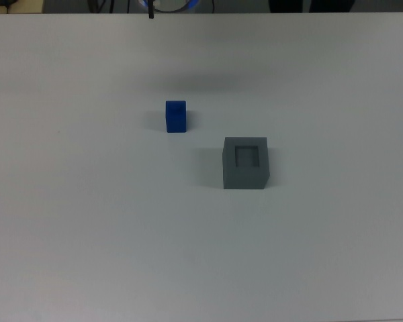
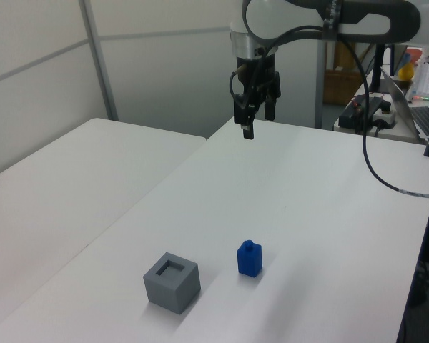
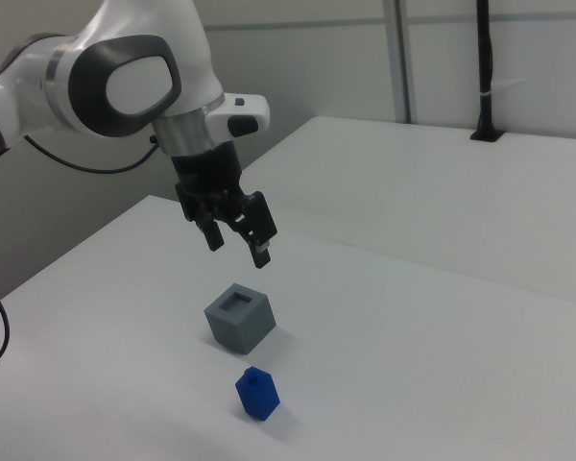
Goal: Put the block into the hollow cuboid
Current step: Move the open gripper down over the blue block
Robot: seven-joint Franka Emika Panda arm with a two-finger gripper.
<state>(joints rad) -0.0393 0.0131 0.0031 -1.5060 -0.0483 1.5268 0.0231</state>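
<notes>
The block (image 1: 176,116) is small and bright blue, and it stands alone on the white table; it also shows in the left view (image 2: 249,259) and the right view (image 3: 257,393). The hollow cuboid (image 1: 246,163) is dark grey with a square recess facing up and nothing in it; it sits a short way from the block (image 2: 172,281) (image 3: 240,317). My gripper (image 2: 259,120) (image 3: 237,248) hangs open and empty high above the table, well away from both, toward the table's far end in the left view.
A second white table (image 2: 57,186) adjoins on the left view's left, with a seam between. Cables, a power strip and desk clutter (image 2: 375,111) sit behind the arm. A black post (image 3: 485,67) stands on the far table in the right view.
</notes>
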